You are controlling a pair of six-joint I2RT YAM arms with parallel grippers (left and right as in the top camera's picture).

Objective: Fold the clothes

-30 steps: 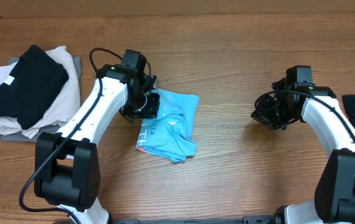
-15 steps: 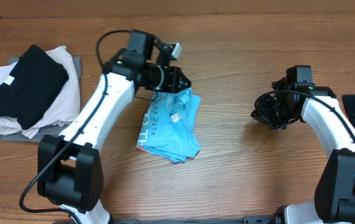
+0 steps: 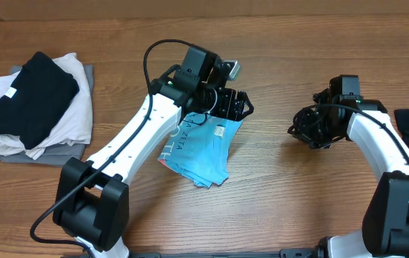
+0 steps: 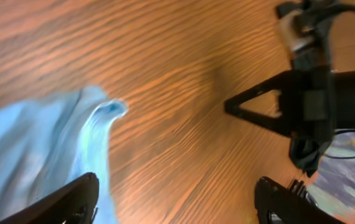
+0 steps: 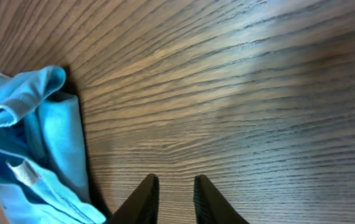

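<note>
While the left gripper [image 3: 239, 106] hangs over the brown wooden table [image 3: 283, 208], its two black fingers [image 4: 71, 199] are spread wide apart and hold nothing. Mostly bare wood shows between them. The crumpled sky-blue soft T-shirt with white letters [image 3: 197, 150] lies on the table just left of and below this gripper. In the left wrist view one raised fold of it sits just beside one finger, and I cannot tell if they touch. The right gripper [image 3: 294, 130] is well apart from the shirt and points toward it. Its two fingers [image 5: 145, 199] are close together with a thin gap, and nothing is between them. Far to the left of the left gripper, past its arm, a folded black cloth [image 3: 29, 97] rests on top of a pile of white and grey clothes [image 3: 72, 118].
</note>
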